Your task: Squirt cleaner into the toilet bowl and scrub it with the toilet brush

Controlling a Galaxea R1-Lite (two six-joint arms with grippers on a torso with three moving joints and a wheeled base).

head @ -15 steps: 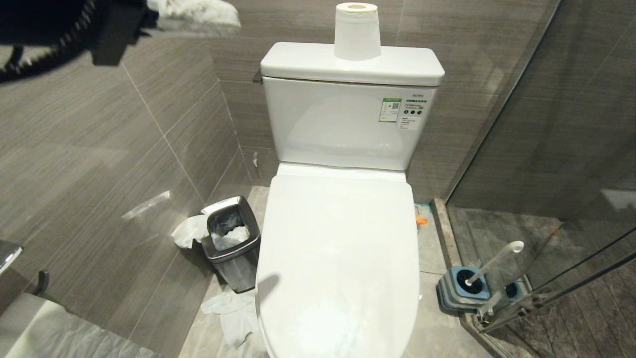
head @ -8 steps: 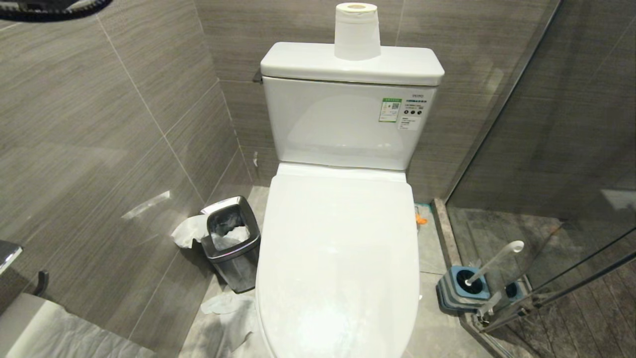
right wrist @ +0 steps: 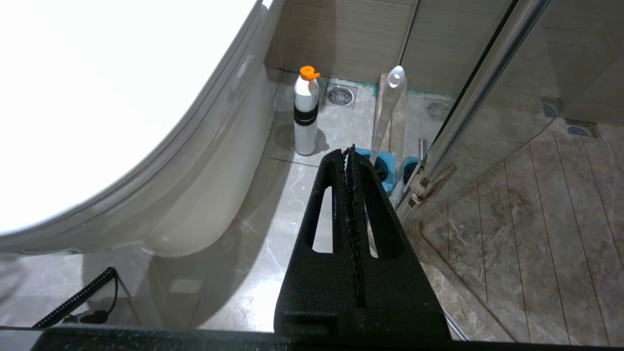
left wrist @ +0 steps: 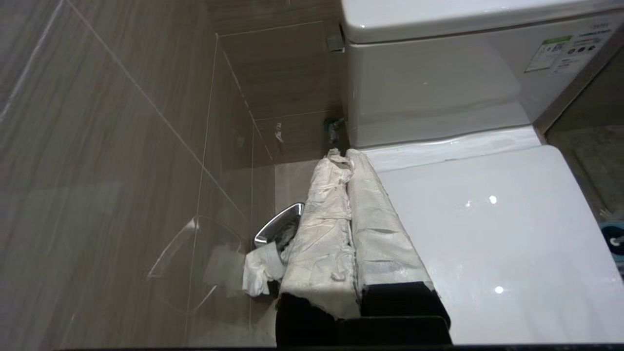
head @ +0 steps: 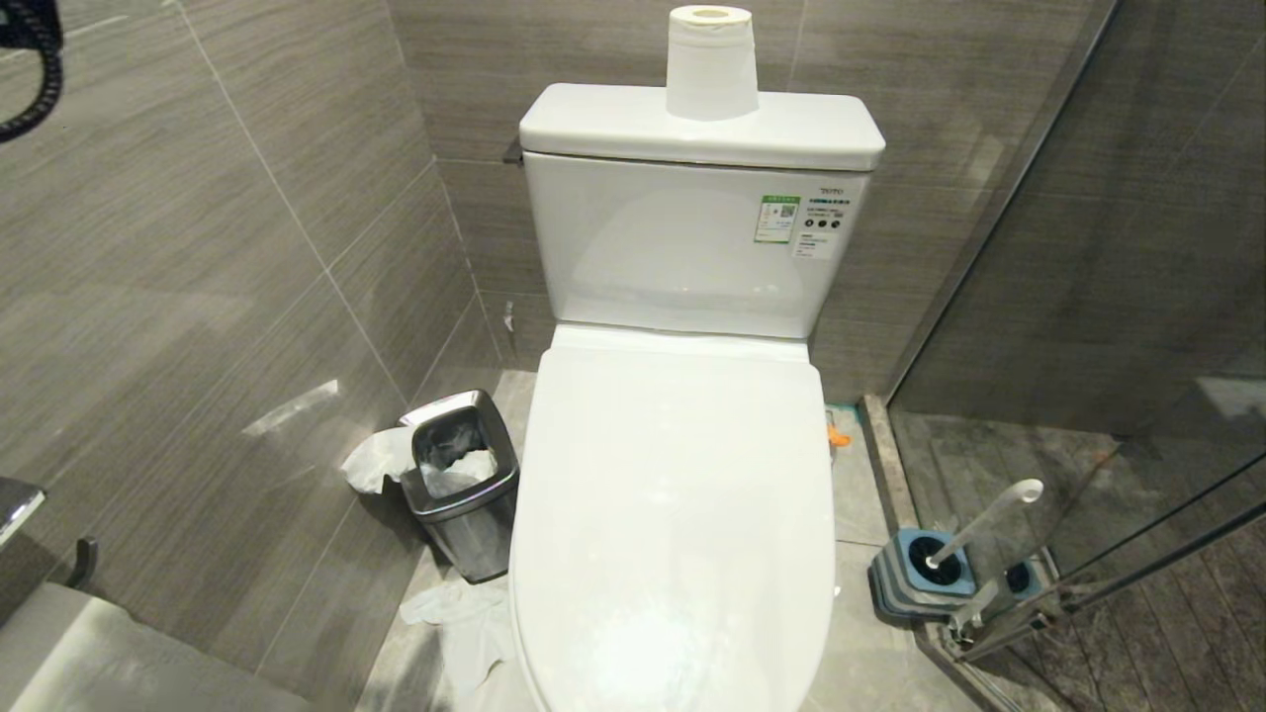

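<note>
The white toilet bowl (head: 673,514) has its lid down, so the inside and any cleaner are hidden. The toilet brush (head: 984,519) leans in its blue-and-grey holder (head: 920,574) on the floor to the toilet's right, by the glass door. My left gripper (left wrist: 341,157), its fingers wrapped in white paper, is shut and empty above the lid's left edge (left wrist: 477,234). My right gripper (right wrist: 349,148) is shut and empty low on the right, pointing at the brush handle (right wrist: 387,112). A white bottle with an orange cap (right wrist: 305,114) stands beside the toilet base.
A steel bin (head: 463,480) with crumpled paper stands left of the toilet, with more paper on the floor (head: 465,623). A toilet roll (head: 710,64) sits on the tank. The tiled wall is close on the left, and a glass shower door (head: 1088,297) on the right.
The dark arm part and coiled cable at the head view's top left have swung out toward the left edge. The shadow on the lid's left rim is gone. The toilet and brush have not moved.
</note>
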